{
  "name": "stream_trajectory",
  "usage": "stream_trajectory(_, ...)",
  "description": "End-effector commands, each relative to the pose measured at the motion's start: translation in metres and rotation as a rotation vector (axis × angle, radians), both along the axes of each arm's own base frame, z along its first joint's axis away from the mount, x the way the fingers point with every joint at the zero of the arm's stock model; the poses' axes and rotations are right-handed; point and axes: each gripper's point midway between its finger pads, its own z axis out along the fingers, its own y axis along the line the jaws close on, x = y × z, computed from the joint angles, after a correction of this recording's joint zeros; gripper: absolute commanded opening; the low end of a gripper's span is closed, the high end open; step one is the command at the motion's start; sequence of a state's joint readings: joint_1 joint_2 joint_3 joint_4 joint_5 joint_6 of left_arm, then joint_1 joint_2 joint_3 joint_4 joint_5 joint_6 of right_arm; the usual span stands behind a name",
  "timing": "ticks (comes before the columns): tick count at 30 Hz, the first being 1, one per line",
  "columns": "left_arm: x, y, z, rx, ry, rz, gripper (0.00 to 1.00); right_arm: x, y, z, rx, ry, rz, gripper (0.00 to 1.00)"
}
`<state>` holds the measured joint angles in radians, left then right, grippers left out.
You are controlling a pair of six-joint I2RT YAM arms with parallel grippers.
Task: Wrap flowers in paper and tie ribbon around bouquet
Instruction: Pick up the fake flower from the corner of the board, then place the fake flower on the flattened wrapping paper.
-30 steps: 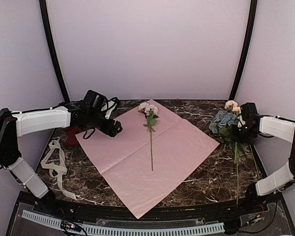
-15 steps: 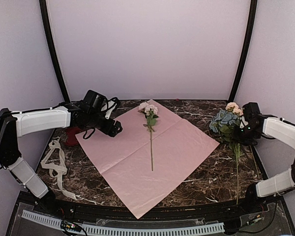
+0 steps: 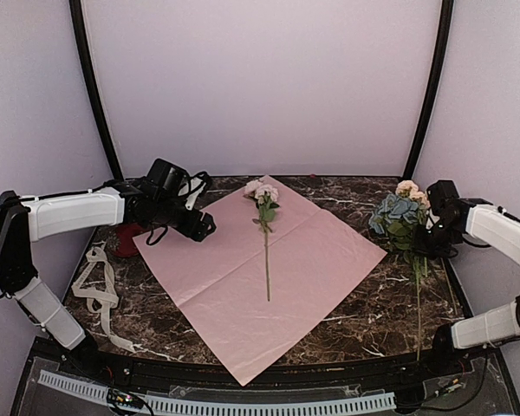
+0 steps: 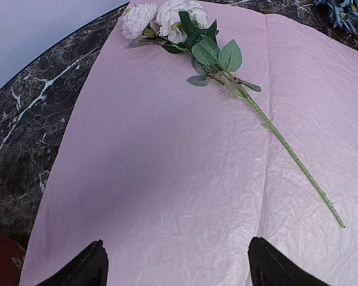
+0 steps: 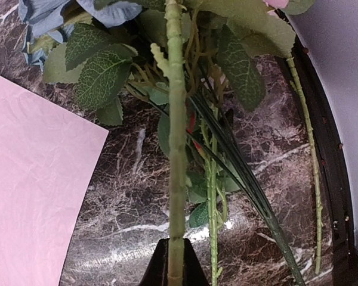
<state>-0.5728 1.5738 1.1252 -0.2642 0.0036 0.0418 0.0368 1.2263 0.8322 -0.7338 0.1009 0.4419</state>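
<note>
Pink paper (image 3: 269, 277) lies flat on the tabletop (image 3: 373, 303), one rose (image 3: 265, 217) laid on it. My right gripper (image 5: 171, 271) is clamped on a second stem (image 5: 175, 149) off its right corner; my left gripper (image 4: 173, 262) gapes empty. Wrapping and ribbon (image 3: 95, 297) not yet done.

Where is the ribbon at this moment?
In the top view, the ribbon lies loose on the left of the marble table, between the left arm and the pink paper.
</note>
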Motion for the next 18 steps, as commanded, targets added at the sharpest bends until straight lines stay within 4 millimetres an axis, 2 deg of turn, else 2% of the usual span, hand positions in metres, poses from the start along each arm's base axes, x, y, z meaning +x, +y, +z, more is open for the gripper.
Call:
stream_trajectory(1, -0.002, 0.001, 0.018, -0.021, -0.020, -0.009, 0.83, 0.005, -0.014, 0.034, -0.074, -0.060, -0.047, 0.00)
stream_trajectory(6, -0.002, 0.001, 0.020, -0.024, -0.028, -0.010, 0.83, 0.021, -0.029, 0.098, -0.167, -0.222, -0.078, 0.00)
stream_trajectory(8, -0.003, 0.000, 0.022, -0.033, -0.034, -0.016, 0.83, 0.030, -0.027, 0.127, -0.183, -0.316, -0.054, 0.00)
stream_trajectory(10, -0.003, 0.000, 0.024, -0.040, -0.044, -0.019, 0.83, 0.039, -0.012, 0.155, -0.175, -0.419, 0.005, 0.00)
stream_trajectory(13, -0.005, -0.003, 0.027, -0.057, -0.043, -0.033, 0.83, 0.052, 0.028, 0.193, -0.105, -0.619, 0.116, 0.00)
stream_trajectory(14, -0.005, -0.005, 0.029, -0.069, -0.049, -0.040, 0.83, 0.055, 0.052, 0.201, -0.041, -0.679, 0.179, 0.00)
stream_trajectory(18, -0.010, -0.012, 0.038, -0.131, -0.073, -0.067, 0.83, 0.059, 0.138, 0.202, 0.229, -0.837, 0.332, 0.00)
